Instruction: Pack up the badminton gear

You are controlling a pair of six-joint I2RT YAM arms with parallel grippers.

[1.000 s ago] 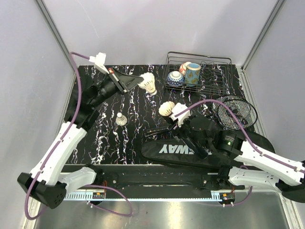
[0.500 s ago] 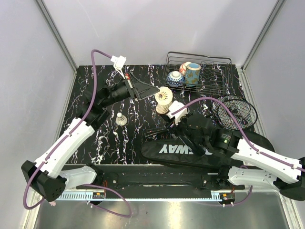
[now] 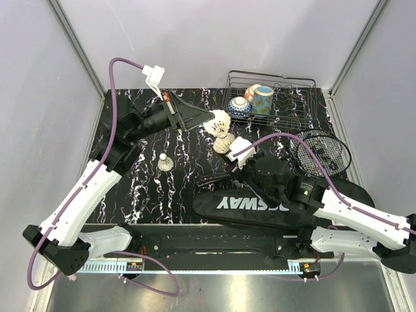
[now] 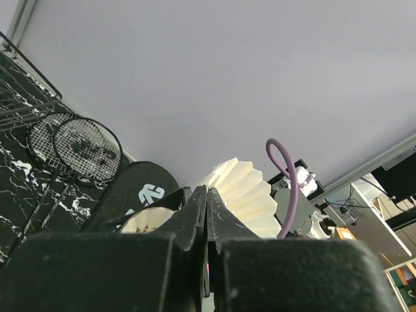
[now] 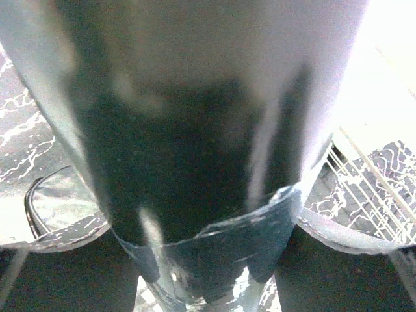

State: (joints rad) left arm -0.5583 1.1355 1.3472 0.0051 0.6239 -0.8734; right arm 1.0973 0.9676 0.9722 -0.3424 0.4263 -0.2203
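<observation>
My left gripper is shut on a white feather shuttlecock and holds it in the air just behind the open end of the dark tube; the left wrist view shows my fingers pinching its skirt. My right gripper holds the tube, which fills the right wrist view. A second shuttlecock sits in the tube's mouth. A third shuttlecock stands on the table. Two black rackets lie at the right. The black bag lies at the front under my right arm.
A wire basket with painted cups stands at the back right, close behind the held shuttlecock. The marbled black table ends at grey walls on the left, right and back.
My left arm has moved slightly to the right with the shuttlecock, bringing it next to the tube's mouth. My right arm has lifted the tube's mouth slightly towards it.
</observation>
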